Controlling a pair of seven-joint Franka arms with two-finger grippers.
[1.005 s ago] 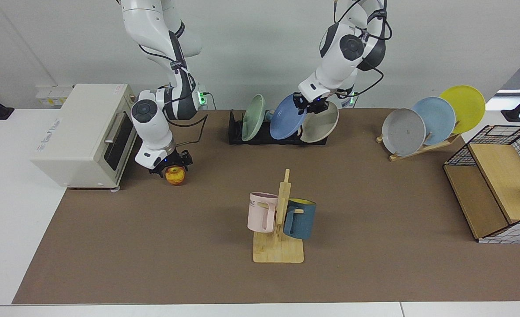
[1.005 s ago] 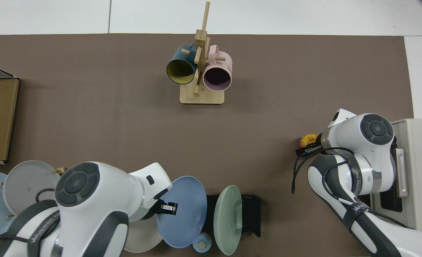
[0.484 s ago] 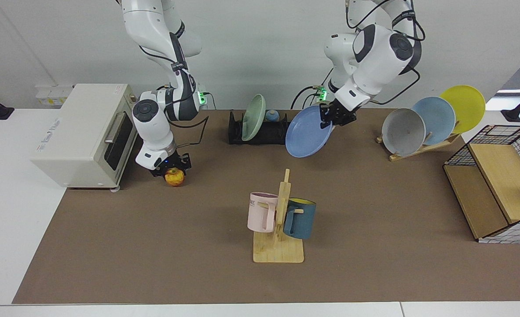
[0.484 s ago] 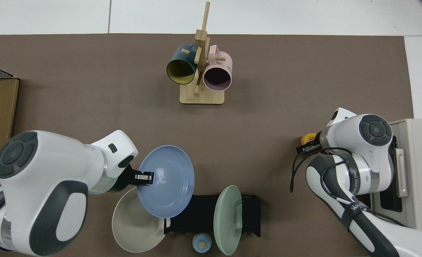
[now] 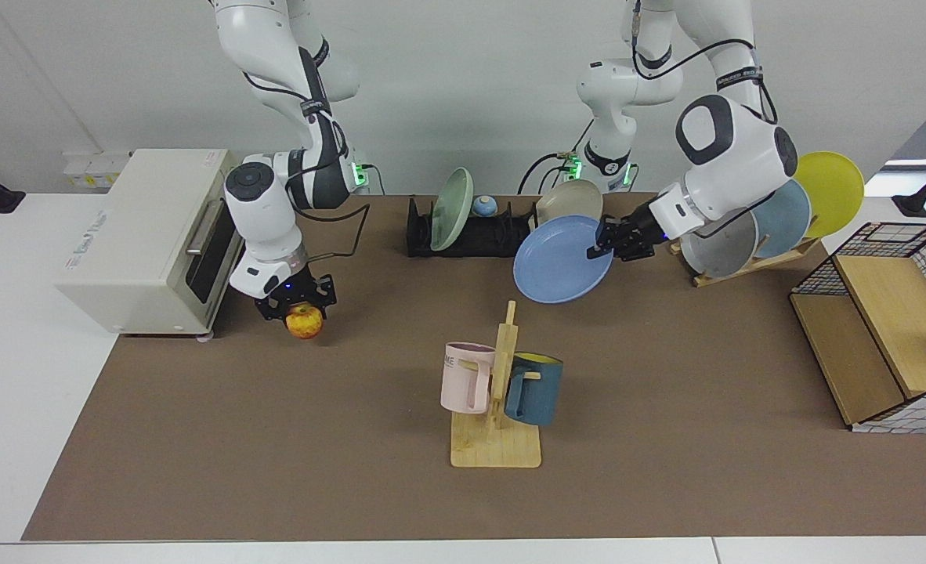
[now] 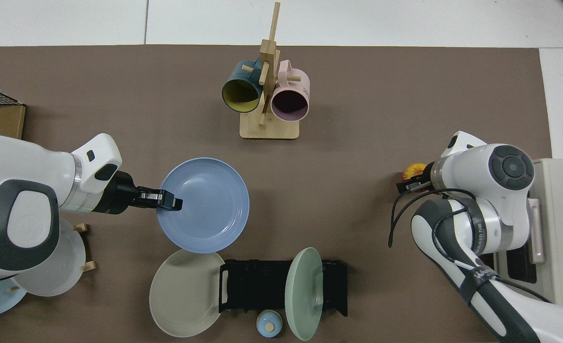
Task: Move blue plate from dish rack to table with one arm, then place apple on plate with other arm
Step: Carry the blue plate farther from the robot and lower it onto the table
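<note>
Nearest the camera, a wooden mug tree stood on the brown mat of the table, a pink mug and a dark blue mug hung on its pegs; the pink mug bore dark lettering too small to read. Beyond it, the right gripper pointed down beside a cream toaster oven, its fingers closed on the apple, which hung just above the mat. The left arm reached across from its base, forearm nearly level, and the left gripper pinched the rim of the blue plate, holding it tilted in the air, clear of the dish rack. In the top view the plate faced up over bare mat. Farther back, the rack held a green plate upright, a beige plate leaning at its end. The oven's top carried faint writing, unreadable. A plain white wall closed the room.
</note>
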